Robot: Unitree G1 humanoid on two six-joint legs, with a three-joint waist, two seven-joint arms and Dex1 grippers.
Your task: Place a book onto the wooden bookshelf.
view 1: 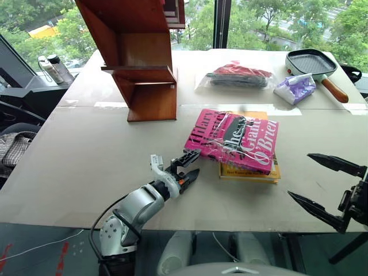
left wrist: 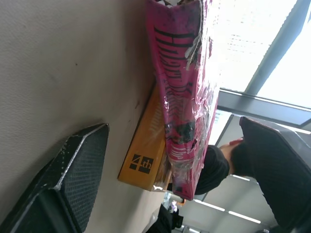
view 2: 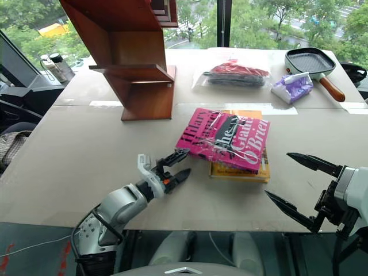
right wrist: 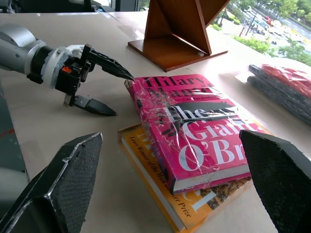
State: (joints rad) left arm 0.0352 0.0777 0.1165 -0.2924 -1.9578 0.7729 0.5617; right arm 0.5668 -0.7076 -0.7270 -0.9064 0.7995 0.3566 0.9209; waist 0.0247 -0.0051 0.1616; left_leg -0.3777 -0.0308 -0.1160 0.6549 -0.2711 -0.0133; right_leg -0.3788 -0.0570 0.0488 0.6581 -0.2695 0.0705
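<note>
Left end effector (view 1: 192, 165), fingers apart at the book (view 1: 233, 140) corner, should straddle its edge squarely before closing.

Counter (view 1: 86, 172), beige. Wooden bookshelf (view 1: 141, 54) at 11 o'clock. Book (view 1: 233, 140), magenta, centre-right, atop yellow-orange book (view 1: 250, 171). Left pincer (view 1: 192, 165) spread wide at book's near corner. Right pincer (view 1: 313, 181) spread wide, 4 o'clock. Grill pan (view 1: 313, 63), 1 o'clock.

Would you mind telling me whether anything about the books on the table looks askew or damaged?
The pink book lies skewed across the yellow book, overhanging it toward the left gripper. Its glossy wrap is wrinkled, and looks torn at the corner nearest that gripper.
</note>
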